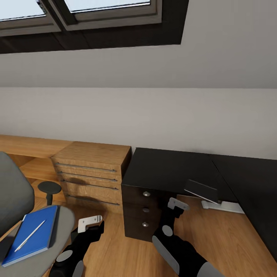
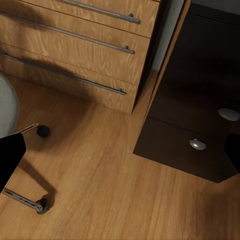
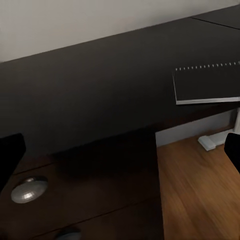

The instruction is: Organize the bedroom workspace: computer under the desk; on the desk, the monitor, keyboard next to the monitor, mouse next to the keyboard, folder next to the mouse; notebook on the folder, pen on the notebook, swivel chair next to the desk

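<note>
while the robot faces the wall under the windows, the desk sits ahead with its glossy black top running to the right and its dark three-drawer unit with silver knobs below the near left corner. a dark spiral-bound notebook lies at the desk's front edge, hanging partly past it above the white leg foot; right wrist view shows the same notebook flat on the desk top, a silver knob below. light wooden drawers stand just off the drawer unit's left side, wooden counter continuing left.

swivel chair is at lower left on the wood floor, grey seat and one round black armrest visible. the blue folder lies on the seat, well apart from the desk. the white pen lies diagonally on top of the folder. left wrist view shows chair base spokes with casters on the floor, wooden drawers and black drawer unit beyond.

left gripper hangs just beside the chair seat's right edge, fingers apart, holding nothing. right gripper is in front of the drawer unit below the desk's front edge, fingers spread, holding nothing.
</note>
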Robot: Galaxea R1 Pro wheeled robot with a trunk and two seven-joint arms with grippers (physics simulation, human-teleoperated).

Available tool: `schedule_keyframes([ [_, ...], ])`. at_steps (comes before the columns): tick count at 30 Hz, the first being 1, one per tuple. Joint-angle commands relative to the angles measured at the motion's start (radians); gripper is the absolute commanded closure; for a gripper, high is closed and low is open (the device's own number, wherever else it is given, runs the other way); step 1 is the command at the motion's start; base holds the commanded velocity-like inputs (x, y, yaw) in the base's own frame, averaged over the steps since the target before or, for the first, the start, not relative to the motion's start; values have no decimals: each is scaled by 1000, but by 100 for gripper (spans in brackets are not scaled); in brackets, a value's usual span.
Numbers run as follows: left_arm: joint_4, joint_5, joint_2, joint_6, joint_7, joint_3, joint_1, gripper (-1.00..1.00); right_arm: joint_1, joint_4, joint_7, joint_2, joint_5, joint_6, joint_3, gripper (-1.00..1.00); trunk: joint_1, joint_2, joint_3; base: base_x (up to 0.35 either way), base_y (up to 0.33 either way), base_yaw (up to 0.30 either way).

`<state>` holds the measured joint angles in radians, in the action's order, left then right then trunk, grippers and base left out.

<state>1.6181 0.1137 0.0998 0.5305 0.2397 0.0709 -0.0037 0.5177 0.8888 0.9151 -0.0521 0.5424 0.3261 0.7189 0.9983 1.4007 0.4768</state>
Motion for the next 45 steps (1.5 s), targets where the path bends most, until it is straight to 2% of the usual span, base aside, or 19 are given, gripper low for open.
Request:
schedule_keyframes([
  [1,1,11,0,3,9,1,0,-100,1,4,6,1,8,5,4,-100,0,1,1,0,0,0],
  [8,0,11,0,3,9,1,0,-100,-1,8,35,1,9,5,4,-100,0,1,1,0,0,1],
  [10,2,11,0,3,9,1,0,-100,-3,8,64,-1,10,6,5,-100,0,1,1,0,0,141],
  [26,2,11,0,3,9,1,0,-100,-3,9,68,-2,10,7,6,-100,0,1,1,0,0,270],
  [36,1,11,0,4,9,1,0,-100,-3,8,67,-4,10,5,27,-100,0,1,2,0,0,278],
  [45,0,12,0,5,9,1,0,-100,-4,7,65,-6,10,5,29,-100,0,1,8,0,0,266],
])
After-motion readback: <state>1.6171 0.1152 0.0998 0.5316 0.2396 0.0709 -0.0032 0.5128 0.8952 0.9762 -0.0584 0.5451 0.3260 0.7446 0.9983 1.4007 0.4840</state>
